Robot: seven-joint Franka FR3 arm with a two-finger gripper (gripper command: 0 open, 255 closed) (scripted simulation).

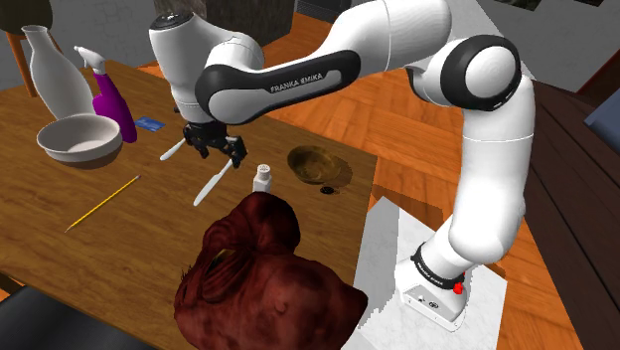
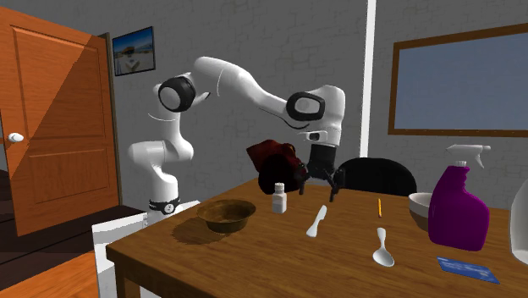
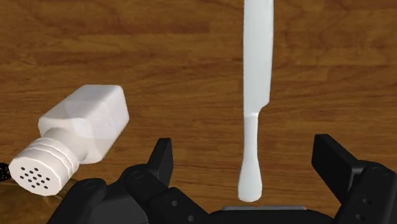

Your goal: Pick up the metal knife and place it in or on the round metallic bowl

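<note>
Wrist view: slim wht knife [image 3: 256, 70]

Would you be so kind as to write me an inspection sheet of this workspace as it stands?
Surface: wooden table, no spills seen.
Job's things: white knife lying flat on the table; brownish round bowl upright, apart from it.
Clutter: white shaker beside the knife; spoon; pencil; purple spray bottle; white bowl; white jug; blue card; dark red lumpy figure.
Grippers: gripper open above the knife's handle, a finger on either side, not touching.
Cables: nothing seen.
Surroundings: orange door, framed picture, dark chair, wooden floor.
</note>
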